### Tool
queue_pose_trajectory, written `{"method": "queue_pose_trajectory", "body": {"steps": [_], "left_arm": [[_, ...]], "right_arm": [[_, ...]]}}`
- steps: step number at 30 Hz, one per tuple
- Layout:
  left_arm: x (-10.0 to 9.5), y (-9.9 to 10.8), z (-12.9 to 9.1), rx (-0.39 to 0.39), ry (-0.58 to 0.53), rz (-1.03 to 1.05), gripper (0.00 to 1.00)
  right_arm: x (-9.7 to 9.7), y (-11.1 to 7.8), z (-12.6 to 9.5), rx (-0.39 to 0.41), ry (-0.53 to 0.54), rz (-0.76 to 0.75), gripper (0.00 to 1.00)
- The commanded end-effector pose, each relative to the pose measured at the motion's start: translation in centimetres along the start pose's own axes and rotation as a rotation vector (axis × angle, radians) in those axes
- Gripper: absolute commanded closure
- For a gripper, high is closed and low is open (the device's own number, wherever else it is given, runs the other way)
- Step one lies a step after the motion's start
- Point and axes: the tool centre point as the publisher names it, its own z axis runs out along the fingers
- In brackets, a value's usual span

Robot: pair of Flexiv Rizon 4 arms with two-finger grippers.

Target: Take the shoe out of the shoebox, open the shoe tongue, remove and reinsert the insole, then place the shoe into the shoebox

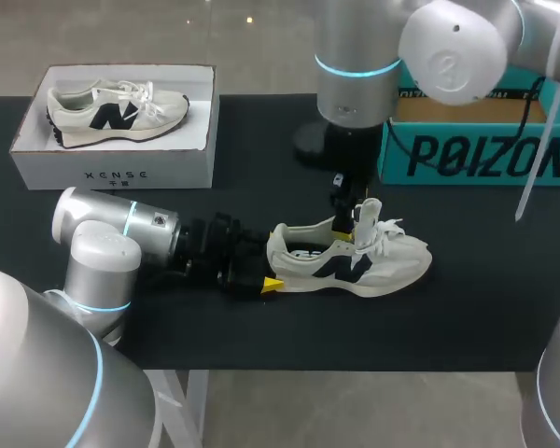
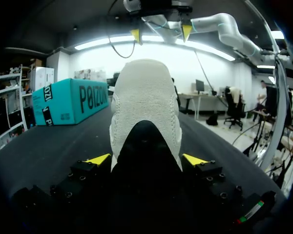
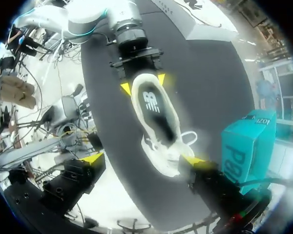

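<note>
- Lying on its sole on the tabletop (image 1: pixel 485 308), the shoe (image 1: pixel 355 266) has its long axis running side to side in the head view, with the heel toward my left arm (image 1: pixel 121 229) and the toe away from it.
- My left arm lies low, nearly level with the tabletop, with its wrist aimed along the shoe's length. The left jaws stand one on each side of the heel, both yellow tips against it, closed on the shoe.
- My right arm (image 1: pixel 355 75) comes down from above over the shoe's middle. The right jaws are spread wide and hold nothing, with one tip just beside the laces and the other off to the shoe's side.
- The tongue (image 1: pixel 369 217) stands upright just beside the right jaws, so that arm is the nearer one.
- The insole (image 3: pixel 154 105) shows dark inside the opening, between heel and tongue. I judge the next reach goes down into that opening from above.
</note>
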Motion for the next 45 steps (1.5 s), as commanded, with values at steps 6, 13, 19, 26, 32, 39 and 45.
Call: {"method": "queue_pose_trajectory", "body": {"steps": [6,13,19,26,32,39,45], "left_arm": [[0.0,0.4,0.3,-0.001,-0.001,0.000,1.00],[0.0,0.4,0.3,-0.001,-0.001,0.000,1.00],[0.0,0.4,0.3,-0.001,-0.001,0.000,1.00],[0.0,0.4,0.3,-0.001,-0.001,0.000,1.00],[0.0,0.4,0.3,-0.001,-0.001,0.000,1.00],[0.0,0.4,0.3,-0.001,-0.001,0.000,1.00],[0.0,0.4,0.3,-0.001,-0.001,0.000,1.00]], "right_arm": [[0.3,-1.2,0.2,-0.127,-0.024,-0.176,0.00],[0.6,0.0,0.4,-0.121,-0.025,-0.218,0.00],[0.8,1.8,0.8,-0.107,0.001,-0.242,1.00],[0.4,3.9,2.0,-0.089,0.036,-0.269,1.00],[-0.6,4.9,3.7,-0.083,0.043,-0.262,1.00],[-2.4,4.0,5.9,-0.073,0.037,-0.234,1.00],[-3.6,3.6,7.5,-0.070,0.030,-0.227,1.00]]}}
